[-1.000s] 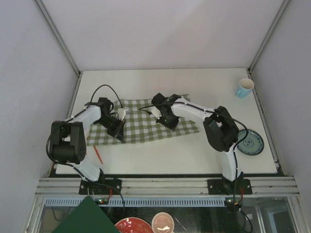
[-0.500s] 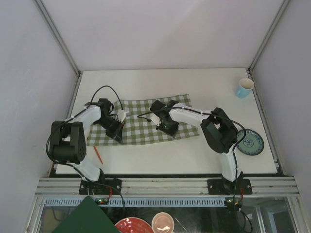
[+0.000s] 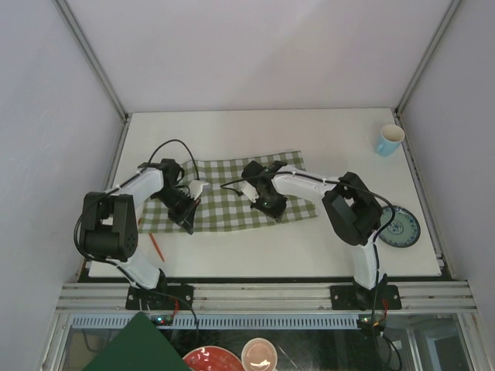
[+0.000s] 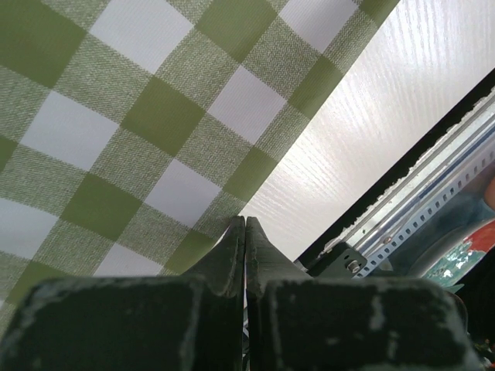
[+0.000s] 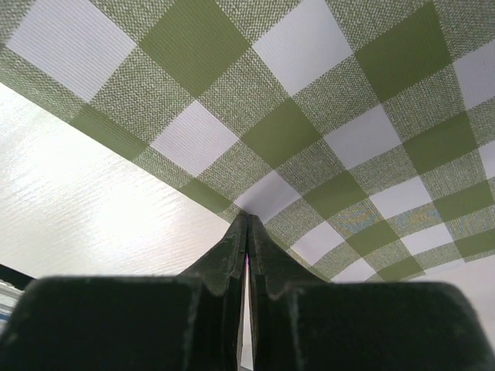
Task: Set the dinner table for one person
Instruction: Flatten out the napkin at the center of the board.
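On the dinner table (image 3: 309, 139), left claw (image 4: 245, 222) and right claw (image 5: 247, 218) are each shut and empty at the checked cloth's near edge.

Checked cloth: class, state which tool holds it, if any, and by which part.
Neither. The left tool and right tool are each shut and empty at the checked cloth's near edge.

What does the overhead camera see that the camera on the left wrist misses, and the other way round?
Only the overhead view shows the blue cup, the patterned plate, a thin orange stick, and the left arm and right arm whole. Only the left wrist view shows the left jaws shut and empty by the checked cloth's edge, and its weave. Both show that cloth lying on the off-white table.
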